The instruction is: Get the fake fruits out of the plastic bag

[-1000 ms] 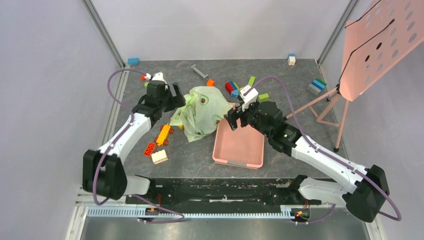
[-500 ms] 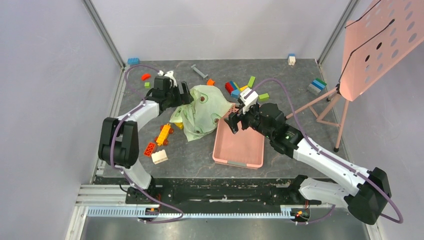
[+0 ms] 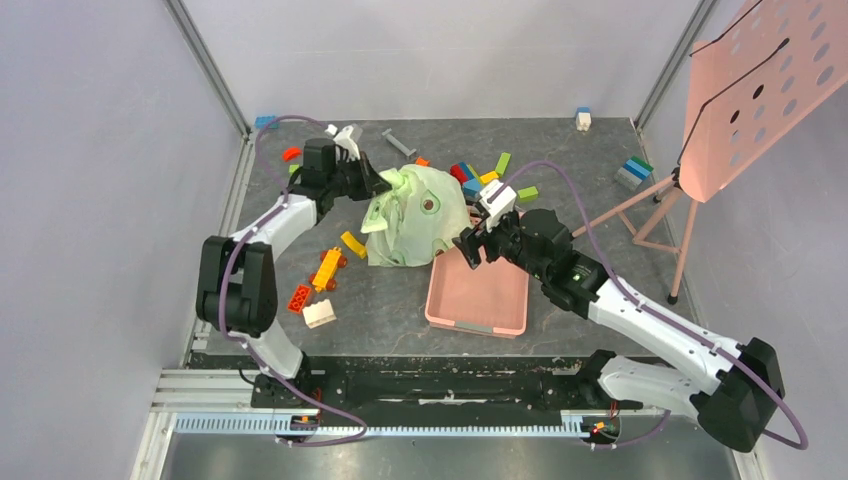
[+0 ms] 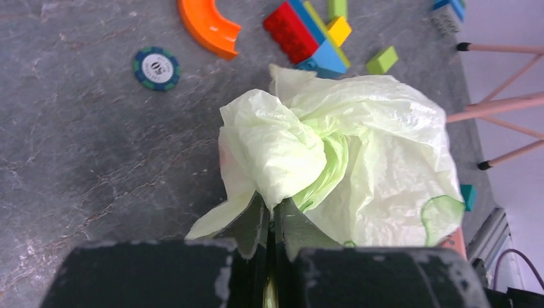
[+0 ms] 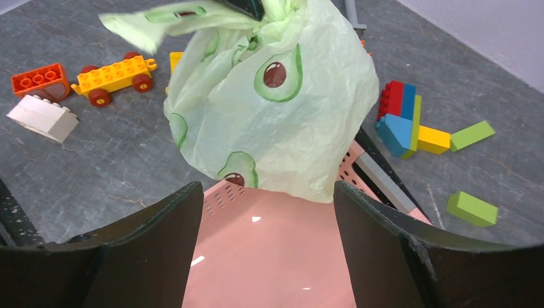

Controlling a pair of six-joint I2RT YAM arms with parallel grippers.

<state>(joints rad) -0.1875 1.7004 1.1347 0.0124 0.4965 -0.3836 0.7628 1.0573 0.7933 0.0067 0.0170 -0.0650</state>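
Change: 1 second ago the left gripper (image 3: 385,183) stood wide open beside the slumped plastic bag (image 3: 415,215). Now it has closed on the bag's far-left top and drawn it up into a rounder, taller mound, shifted toward the far side of the table (image 3: 600,180).
Left jaws: pressed together, pinching a bunched fold of the pale green film between the 2 fingers (image 4: 256,224). The rest of the bag (image 4: 365,160) billows out ahead of them.
Right jaws: spread wide and holding nothing. The right gripper (image 3: 470,245) has narrowed only a little over the same second and sits at the bag's near-right side.
Bag relative to right jaws: in the right wrist view the bag (image 5: 282,109) hangs in front of the right gripper (image 5: 268,192) and just beyond its tips, centred on the gap and not between the fingers.
Bag relative to basket: its lower end sits over the far-left corner of the pink basket (image 3: 480,305). Whether it touches the rim cannot be told.
Fake fruits: none shows in any view. Judging by the bag's full shape, they are probably inside.
Meaning for the task: 1 hand now anchors the bag, so the opening step looks begun, while emptying has not started. The mouth seems to be gathered at the left pinch, and the free gripper is likely placed to take the other side.
Nearby: loose building blocks (image 3: 475,178) lie around the bag.
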